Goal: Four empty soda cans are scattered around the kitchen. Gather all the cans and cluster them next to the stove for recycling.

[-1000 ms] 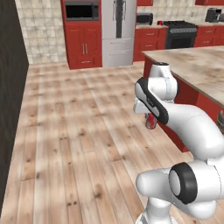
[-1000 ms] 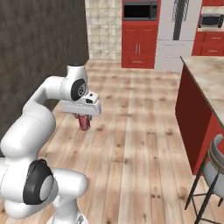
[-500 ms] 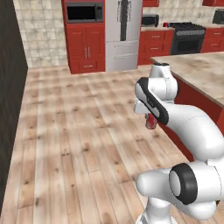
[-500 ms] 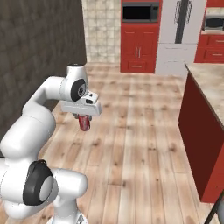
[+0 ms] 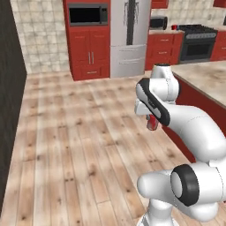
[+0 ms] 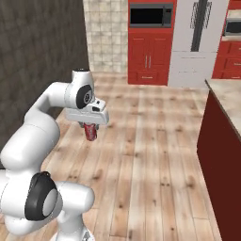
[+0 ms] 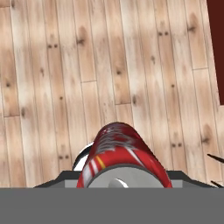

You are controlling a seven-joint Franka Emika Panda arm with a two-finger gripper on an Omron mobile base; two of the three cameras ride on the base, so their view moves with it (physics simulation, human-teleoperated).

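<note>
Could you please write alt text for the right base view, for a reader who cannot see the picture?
A white robot arm's gripper holds a red soda can above a wood plank floor. Behind it stand red cabinets with a built-in microwave and a steel refrigerator; a marble-topped island is at the right edge.

Gripper point(image 6: 90, 128) is above the plank floor point(image 6: 150, 155), pointing down, jaws closed on a red can point(image 6: 90, 132) — can hangs upright below the hand, clear of the floor. Arm bends up from lower left. Dark wall point(image 6: 42, 56) at left. At the back: red cabinets point(image 6: 149, 61) with a black microwave point(image 6: 150, 15) above, steel fridge point(image 6: 197, 44) beside them. Island point(image 6: 223, 141) at right — red side, marble top.
</note>
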